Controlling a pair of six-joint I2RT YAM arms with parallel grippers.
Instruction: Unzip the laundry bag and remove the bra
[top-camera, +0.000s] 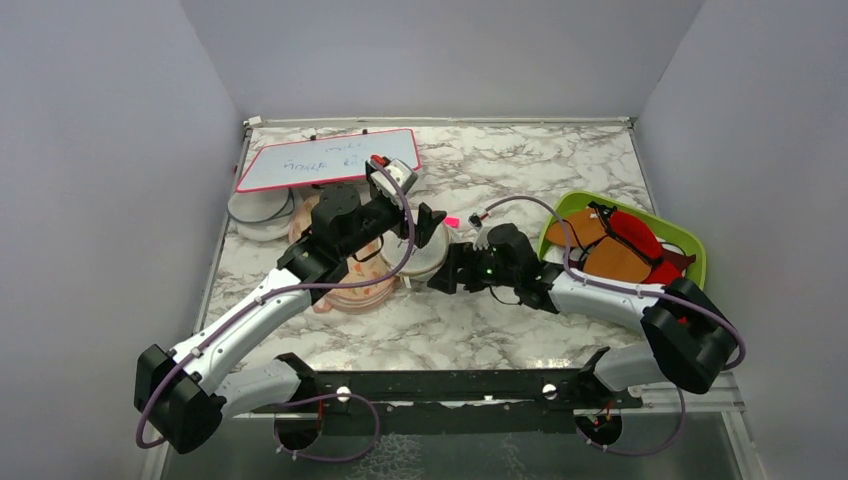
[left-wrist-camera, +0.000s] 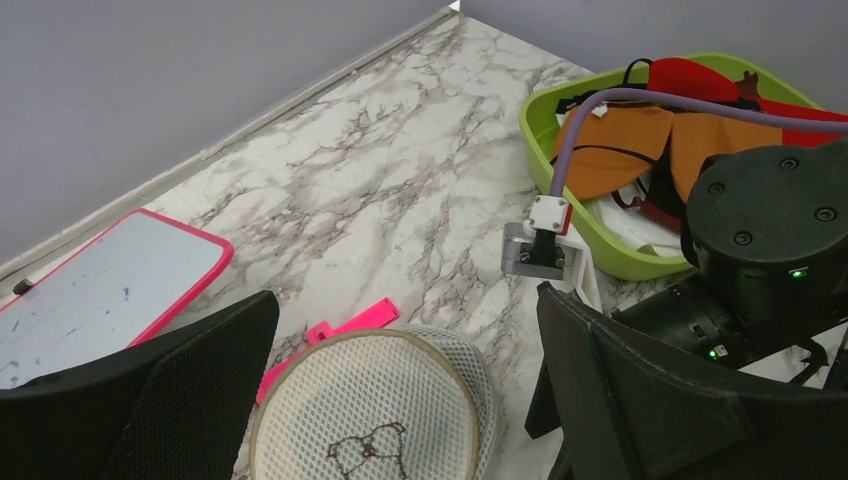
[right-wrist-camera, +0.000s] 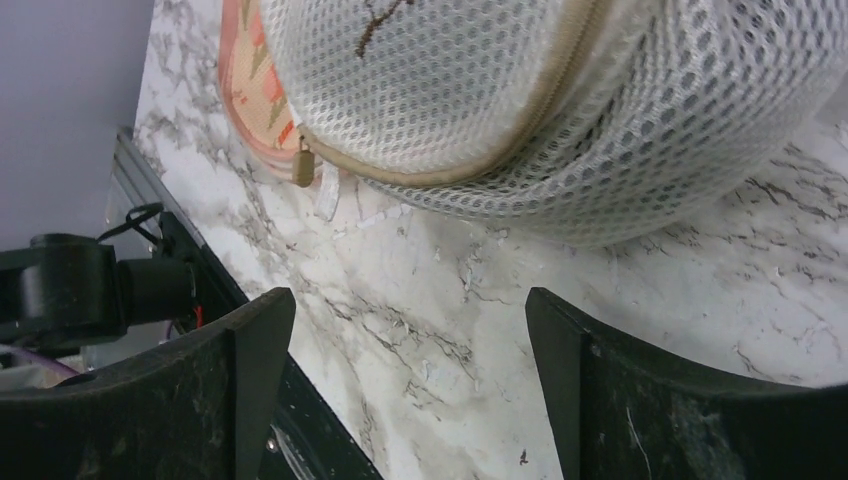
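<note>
The laundry bag (top-camera: 428, 258) is a round white mesh dome with a beige rim, lying zipped on the marble table between my two grippers. In the left wrist view the laundry bag (left-wrist-camera: 370, 410) sits low between the wide-apart fingers (left-wrist-camera: 190, 390) of my left gripper (left-wrist-camera: 405, 300), which hovers open above it. My right gripper (right-wrist-camera: 410, 310) is open just short of the laundry bag (right-wrist-camera: 500, 100), nothing between its jaws. The brass zipper pull (right-wrist-camera: 303, 165) hangs at the bag's rim on the left. In the top view my left gripper (top-camera: 432, 222) and right gripper (top-camera: 448, 272) flank the bag. The bra is hidden.
A peach floral pouch (top-camera: 350, 285) lies left of the bag, under my left arm. A green tray (top-camera: 560, 215) at the right holds red, orange and brown garments (top-camera: 620, 245). A pink-framed whiteboard (top-camera: 330, 160) lies at the back left. A pink clip (left-wrist-camera: 350, 325) rests behind the bag.
</note>
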